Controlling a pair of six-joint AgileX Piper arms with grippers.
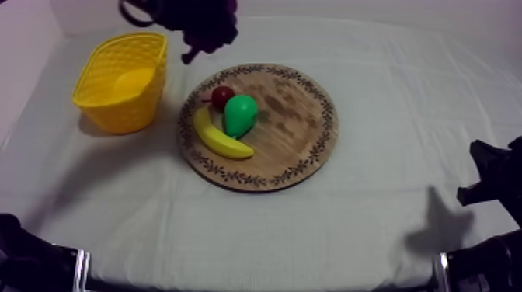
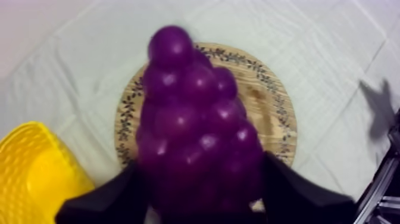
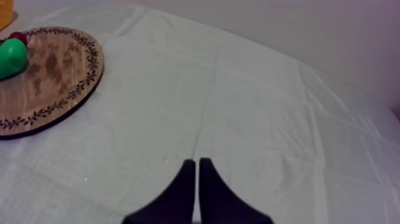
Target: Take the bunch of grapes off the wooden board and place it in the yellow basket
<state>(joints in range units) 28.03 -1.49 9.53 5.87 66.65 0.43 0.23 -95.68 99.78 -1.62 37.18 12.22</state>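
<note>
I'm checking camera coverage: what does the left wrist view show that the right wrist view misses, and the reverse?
The left wrist view brings the bunch of grapes, clamped in the left gripper. The right wrist view brings the right gripper, fingers together on nothing, plus the pear and the small red fruit on the wooden board. Both share the wooden board, the yellow basket and the cloth.

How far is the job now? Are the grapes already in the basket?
Done: the grapes are off the board, clamped in the left gripper. In hand: they hang in the air, not yet over the basket. Left: bring them above the empty basket and let go.
</note>
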